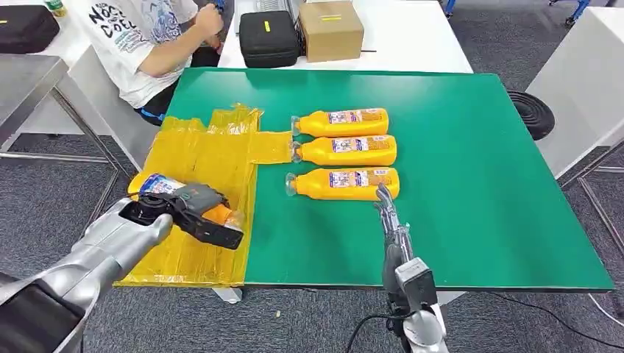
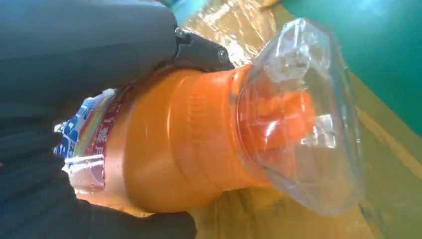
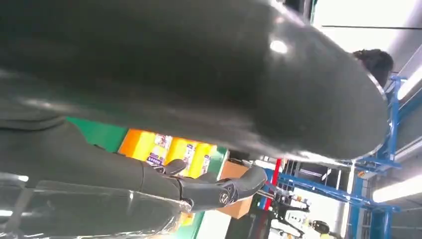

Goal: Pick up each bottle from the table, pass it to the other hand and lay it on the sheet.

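Left hand (image 1: 193, 212) grips an orange bottle (image 1: 157, 185) above the yellow sheet (image 1: 208, 169) on the green worktop (image 1: 478, 169).
Right hand (image 1: 388, 213) reaches with fingers apart and holding nothing, fingertips just beside the nearest of three bottles (image 1: 344, 150) lying in a row near the sheet; a person (image 1: 147, 37) sits beyond the worktop.

— How is the tabletop (image 1: 478, 169) laid out?
— The sheet (image 1: 210, 158) is spread along its left edge; three bottles (image 1: 346, 151) are ranged front to back near the middle.
— And beyond the far edge?
— A case (image 1: 268, 37) is set left of a box (image 1: 331, 29).
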Tool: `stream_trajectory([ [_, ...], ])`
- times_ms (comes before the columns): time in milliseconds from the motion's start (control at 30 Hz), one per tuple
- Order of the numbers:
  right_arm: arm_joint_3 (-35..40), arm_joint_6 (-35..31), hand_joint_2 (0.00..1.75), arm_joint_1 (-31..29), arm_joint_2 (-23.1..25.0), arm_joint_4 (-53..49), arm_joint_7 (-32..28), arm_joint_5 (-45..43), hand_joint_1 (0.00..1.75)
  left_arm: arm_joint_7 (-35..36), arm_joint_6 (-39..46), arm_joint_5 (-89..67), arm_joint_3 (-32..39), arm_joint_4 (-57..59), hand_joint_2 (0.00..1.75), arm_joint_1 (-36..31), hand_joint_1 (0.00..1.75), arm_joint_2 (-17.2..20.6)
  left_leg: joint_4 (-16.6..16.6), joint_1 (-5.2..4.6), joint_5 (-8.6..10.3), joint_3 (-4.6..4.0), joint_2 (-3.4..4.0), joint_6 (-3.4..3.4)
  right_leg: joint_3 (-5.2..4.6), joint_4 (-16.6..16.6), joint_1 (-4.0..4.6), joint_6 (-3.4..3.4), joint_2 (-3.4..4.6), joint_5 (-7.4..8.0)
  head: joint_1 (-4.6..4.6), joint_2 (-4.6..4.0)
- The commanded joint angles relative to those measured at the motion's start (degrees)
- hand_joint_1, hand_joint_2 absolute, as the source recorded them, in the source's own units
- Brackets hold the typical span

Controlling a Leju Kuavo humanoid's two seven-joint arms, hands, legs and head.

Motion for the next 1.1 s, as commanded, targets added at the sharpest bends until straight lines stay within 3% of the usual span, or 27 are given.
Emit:
stream_trajectory([
  [33, -2.57, -0.05, 0.0, 0.6, 0.44, -0.32, 0.28, 0.15, 0.0, -4.06, -6.14, 1.32, -5.61, 6.68, 1.75, -6.13, 1.62, -2.21, 0.01, 0.01, -0.02, 0.05, -0.04, 0.01, 0.07, 0.0, 0.03, -0.08, -0.1, -0.04, 0.0, 0.0],
  [200, -2.53, 0.01, 0.0, 0.41, 0.52, -0.11, 0.28, 0.15, 0.0, -5.68, -7.82, 2.84, -5.53, 7.04, 1.75, -5.22, 1.5, -1.74, -0.01, 0.0, -0.04, 0.11, 0.02, 0.01, 0.12, -0.03, 0.03, -0.09, -0.04, -0.04, 0.02, 0.0],
  [267, -2.46, 0.03, 0.0, 0.38, 0.52, -0.06, 0.28, 0.15, 0.0, -5.81, -7.74, 3.09, -5.56, 7.11, 1.75, -5.23, 1.29, -1.6, -0.02, 0.0, -0.06, 0.15, 0.06, 0.01, 0.15, -0.03, 0.02, -0.1, -0.01, -0.05, 0.0, 0.0],
  [400, -2.43, 0.04, 0.0, 0.65, 0.47, -0.04, 0.31, 0.14, 0.0, -6.22, -8.66, 3.34, -5.88, 7.56, 1.75, -5.81, 1.36, -1.91, 0.02, 0.04, -0.07, 0.16, 0.0, 0.01, 0.2, -0.02, 0.07, -0.12, -0.08, -0.07, 0.02, 0.0],
  [500, -2.4, 0.06, 0.0, 0.85, 0.47, -0.1, 0.29, 0.14, 0.0, -6.44, -8.73, 3.99, -5.94, 7.84, 1.75, -5.57, 1.27, -1.94, 0.01, 0.02, -0.06, 0.15, 0.02, 0.01, 0.18, -0.02, 0.05, -0.12, -0.06, -0.05, 0.02, 0.0],
  [600, -2.36, 0.1, 0.0, 0.81, 0.42, 0.09, 0.36, 0.15, 0.0, -6.7, -8.1, 4.33, -5.97, 7.81, 1.75, -4.83, 0.91, -1.52, -0.01, 0.01, -0.03, 0.1, 0.03, 0.0, 0.11, -0.02, 0.02, -0.08, -0.02, -0.03, 0.02, 0.0],
  [733, -2.41, 0.13, 0.0, 0.75, 0.3, 0.22, 0.41, 0.13, 0.0, -6.83, -7.52, 4.54, -6.06, 7.79, 1.75, -4.07, 0.82, -1.26, -0.05, 0.0, -0.07, 0.23, 0.09, 0.01, 0.24, -0.06, 0.03, -0.12, 0.01, -0.05, 0.0, 0.0],
  [767, -2.43, 0.18, 0.0, 0.73, 0.31, 0.28, 0.5, 0.1, 0.0, -6.99, -7.69, 4.74, -6.08, 7.88, 1.75, -3.93, 0.42, -1.31, -0.04, -0.01, -0.04, 0.17, 0.05, 0.01, 0.18, -0.05, 0.01, -0.09, 0.0, -0.03, 0.0, 0.0],
  [800, -2.46, 0.21, 0.0, 0.7, 0.33, 0.31, 0.56, 0.08, 0.0, -7.17, -8.05, 4.67, -6.38, 7.99, 1.75, -3.84, 0.38, -1.39, -0.04, 0.0, -0.04, 0.16, 0.05, 0.01, 0.17, -0.05, 0.02, -0.08, 0.0, -0.03, 0.02, 0.0],
  [833, -2.49, 0.22, 0.0, 0.66, 0.36, 0.38, 0.56, 0.08, 0.0, -7.32, -8.01, 4.93, -6.35, 8.07, 1.75, -3.7, 0.23, -1.45, -0.04, 0.0, -0.08, 0.26, 0.08, 0.01, 0.27, -0.06, 0.03, -0.12, 0.01, -0.06, 0.0, 0.0],
  [900, -2.59, 0.21, 0.0, 0.61, 0.31, 0.37, 0.57, 0.07, 0.0, -7.47, -7.86, 5.19, -6.37, 8.19, 1.75, -3.23, 0.14, -1.58, -0.06, 0.0, -0.09, 0.32, 0.09, 0.01, 0.34, -0.08, 0.03, -0.14, 0.0, -0.06, 0.02, 0.0],
  [1033, -2.73, 0.21, 0.0, 0.58, 0.26, 0.29, 0.65, 0.01, 0.0, -7.44, -7.66, 5.2, -6.44, 8.2, 1.75, -2.98, 0.14, -1.65, -0.06, -0.01, -0.06, 0.24, 0.08, 0.02, 0.26, -0.07, 0.02, -0.11, 0.01, -0.03, 0.02, 0.0],
  [1100, -3.01, 0.21, 0.0, 0.75, 0.29, -0.03, 0.81, -0.11, 0.0, -7.76, -8.24, 5.31, -6.84, 8.42, 1.75, -3.05, 0.03, -2.02, -0.04, -0.01, -0.03, 0.15, 0.04, 0.01, 0.17, -0.04, 0.01, -0.07, 0.0, -0.02, 0.02, 0.0],
])
